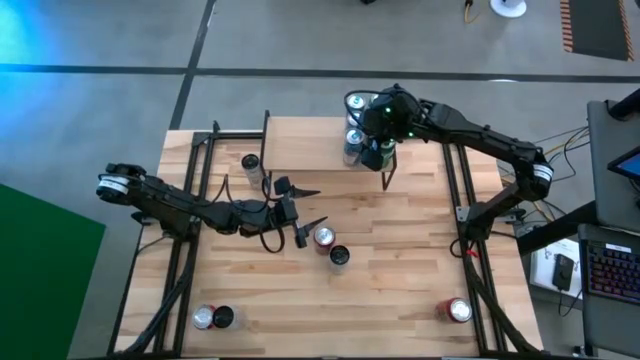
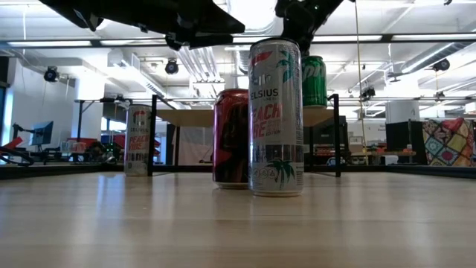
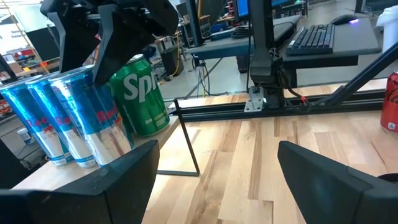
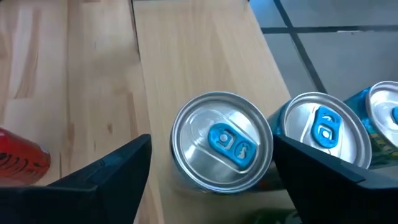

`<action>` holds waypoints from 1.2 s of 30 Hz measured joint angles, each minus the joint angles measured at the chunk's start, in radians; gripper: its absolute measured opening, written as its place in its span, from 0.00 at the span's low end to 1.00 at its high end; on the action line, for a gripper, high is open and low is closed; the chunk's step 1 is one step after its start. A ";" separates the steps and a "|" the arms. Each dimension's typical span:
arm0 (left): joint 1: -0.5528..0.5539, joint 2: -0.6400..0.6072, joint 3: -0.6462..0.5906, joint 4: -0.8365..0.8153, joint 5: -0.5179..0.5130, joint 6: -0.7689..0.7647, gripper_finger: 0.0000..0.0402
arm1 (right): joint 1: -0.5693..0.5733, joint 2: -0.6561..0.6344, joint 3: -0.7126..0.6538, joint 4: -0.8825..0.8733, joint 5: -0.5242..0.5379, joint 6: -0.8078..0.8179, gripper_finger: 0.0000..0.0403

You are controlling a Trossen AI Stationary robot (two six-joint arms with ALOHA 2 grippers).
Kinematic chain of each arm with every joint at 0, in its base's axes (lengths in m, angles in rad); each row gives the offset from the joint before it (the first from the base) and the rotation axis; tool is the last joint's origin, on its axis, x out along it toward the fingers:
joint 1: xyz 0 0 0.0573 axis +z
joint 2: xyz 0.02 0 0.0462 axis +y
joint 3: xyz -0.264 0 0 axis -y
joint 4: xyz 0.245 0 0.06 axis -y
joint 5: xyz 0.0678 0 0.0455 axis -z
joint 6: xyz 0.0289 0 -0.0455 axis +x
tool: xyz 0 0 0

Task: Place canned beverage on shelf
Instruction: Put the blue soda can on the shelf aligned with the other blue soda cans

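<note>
Start with the worktop [image 1: 400, 300]: your shelf [image 1: 305, 145] stands along its far edge, and upright cans already cluster at its right end, blue ones beside a green one [image 3: 140, 96]. Your right hand [image 1: 373, 152] hangs directly above that cluster, fingers spread to either side of a blue can [image 4: 222, 142] standing on the shelf board, gripping nothing. Your left hand [image 1: 298, 213] waits mid-worktop, fingers spread and empty. The red can [image 1: 323, 238] stands upright just to its right, the nearest one, so the left arm looks better placed for the next pick.
</note>
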 joint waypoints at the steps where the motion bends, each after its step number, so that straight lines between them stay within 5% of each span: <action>1: 0.000 0.000 0.000 0.000 0.000 0.000 0.78 | 0.000 -0.002 0.000 0.002 0.000 0.003 0.80; 22: -0.006 -0.021 0.000 0.022 0.000 0.022 0.78 | 0.011 -0.168 -0.031 0.053 0.003 0.193 0.67; 34: -0.056 -0.029 0.011 0.021 -0.006 0.092 0.78 | 0.145 -0.387 -0.361 0.265 0.068 0.260 0.55; 36: -0.070 -0.029 0.021 0.020 -0.069 0.097 0.78 | 0.195 -0.431 -0.429 0.337 0.108 0.260 0.54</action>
